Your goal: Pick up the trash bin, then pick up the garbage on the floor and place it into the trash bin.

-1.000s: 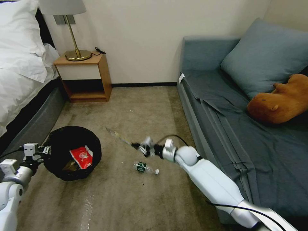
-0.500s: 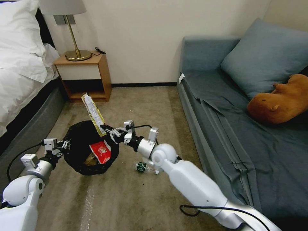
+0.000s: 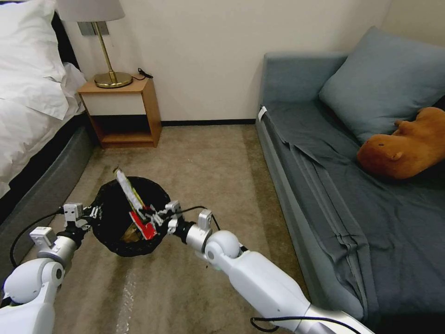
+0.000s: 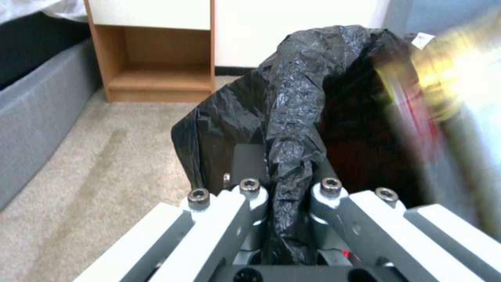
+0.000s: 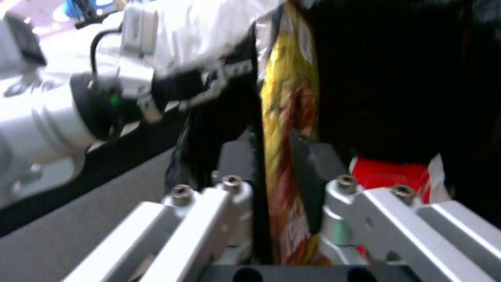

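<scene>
Left gripper (image 3: 92,214) clamped the trash bin (image 3: 116,218) rim; right gripper (image 3: 147,215) was releasing the gold wrapper (image 3: 129,191) above the bin.

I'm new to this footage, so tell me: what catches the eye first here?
The black-lined trash bin, gripped at its rim by the left end effector. Over it, the right end effector is releasing a gold-brown wrapper standing upright above a red-and-white snack bag inside.

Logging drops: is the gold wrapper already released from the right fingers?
No: in the right wrist view the gold wrapper is still between the right gripper's opening fingers, over the trash bin.
</scene>
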Tool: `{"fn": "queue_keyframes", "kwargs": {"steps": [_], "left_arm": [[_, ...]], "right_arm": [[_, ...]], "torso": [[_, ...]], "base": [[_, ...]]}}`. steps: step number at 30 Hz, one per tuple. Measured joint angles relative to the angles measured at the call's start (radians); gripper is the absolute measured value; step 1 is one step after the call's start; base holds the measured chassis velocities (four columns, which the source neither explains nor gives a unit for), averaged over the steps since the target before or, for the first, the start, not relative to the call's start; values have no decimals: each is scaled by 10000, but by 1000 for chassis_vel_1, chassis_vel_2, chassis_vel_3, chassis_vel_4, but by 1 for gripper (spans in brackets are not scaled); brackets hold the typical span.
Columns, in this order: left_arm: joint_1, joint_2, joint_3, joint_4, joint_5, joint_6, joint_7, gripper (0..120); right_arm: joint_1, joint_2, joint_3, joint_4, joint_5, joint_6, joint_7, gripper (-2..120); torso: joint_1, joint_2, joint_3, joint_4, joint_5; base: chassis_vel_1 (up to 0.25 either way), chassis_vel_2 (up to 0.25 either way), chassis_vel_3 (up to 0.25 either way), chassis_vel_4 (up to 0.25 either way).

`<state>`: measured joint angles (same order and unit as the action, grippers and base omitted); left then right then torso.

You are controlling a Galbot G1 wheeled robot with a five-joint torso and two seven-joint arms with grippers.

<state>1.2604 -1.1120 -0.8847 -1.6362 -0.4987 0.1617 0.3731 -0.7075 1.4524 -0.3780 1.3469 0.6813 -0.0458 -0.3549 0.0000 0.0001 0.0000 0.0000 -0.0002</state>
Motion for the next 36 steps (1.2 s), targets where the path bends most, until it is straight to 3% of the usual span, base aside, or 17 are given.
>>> {"fn": "queue_keyframes", "kwargs": {"steps": [6,12,22,30,36], "left_arm": [[-18,83,-11,-20,-22,6,-7,4],[-57,197,-24,149,-1,-15,-6,4],[-85,789,-441,791,-87,-267,72,4],[-36,976,-628,878,-216,-286,85,4],[-12,1045,-706,916,-238,-295,100,4]], "right_arm": [[-81,-119,-86,197,-346,17,90,44],[-39,-166,-37,28,-654,141,143,60],[409,-333,732,-2146,-1974,980,-424,98],[740,-90,1188,-3738,-3235,1208,-760,100],[767,40,1301,-4347,-4511,874,-383,100]], "torso": [[0,0,0,0,2],[0,0,0,1,1],[0,0,0,1,1],[0,0,0,0,1],[0,0,1,0,1]], "base": [[0,0,0,0],[0,0,0,0],[0,0,0,0],[0,0,0,0],[0,0,0,0]]}}
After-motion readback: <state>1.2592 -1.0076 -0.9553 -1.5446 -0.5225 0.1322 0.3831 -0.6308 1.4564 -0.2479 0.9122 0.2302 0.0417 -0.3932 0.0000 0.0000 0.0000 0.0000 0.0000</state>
